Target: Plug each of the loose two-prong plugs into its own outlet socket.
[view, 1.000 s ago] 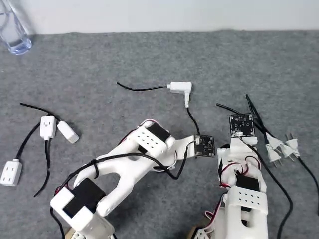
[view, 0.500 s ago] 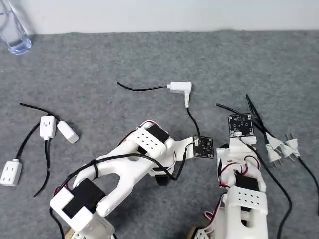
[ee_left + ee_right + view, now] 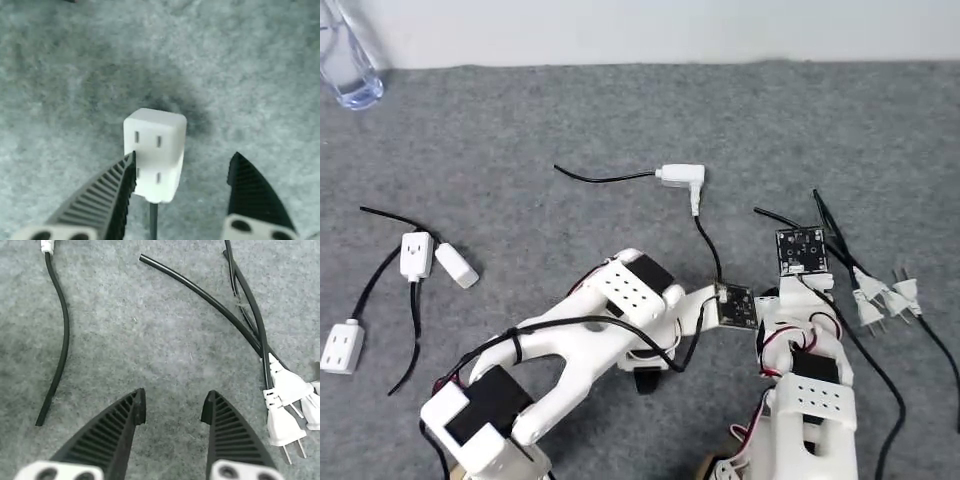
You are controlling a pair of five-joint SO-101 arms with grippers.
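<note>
1. A white outlet socket (image 3: 155,150) lies slotted face up on the grey counter (image 3: 250,60), between the fingers of the left gripper (image 3: 184,159). Its dark cord runs back toward the gripper's base.
2. The left gripper is spread wide and grasps nothing. One ribbed finger (image 3: 117,190) sits right against the socket's side, and the other stands apart from it with bare counter between.
3. The right gripper (image 3: 174,400) is likewise released and hangs over bare counter with nothing between its fingers.
4. The white two-prong plugs (image 3: 282,410) lie loose near the right gripper, off to its outer side, away from the left arm.
5. A black cable (image 3: 210,300) crosses the counter ahead of the right gripper and runs toward those plugs. A shorter black cord (image 3: 60,340) lies on the gripper's other side.
6. A white socket with a plug (image 3: 682,176) already in it lies well ahead of both grippers.
7. Well apart from both grippers, beyond the left arm's outer side, a second empty socket (image 3: 416,255) and a third socket (image 3: 342,347) lie on black cords. Another white socket (image 3: 455,265) lies just beside the second.
</note>
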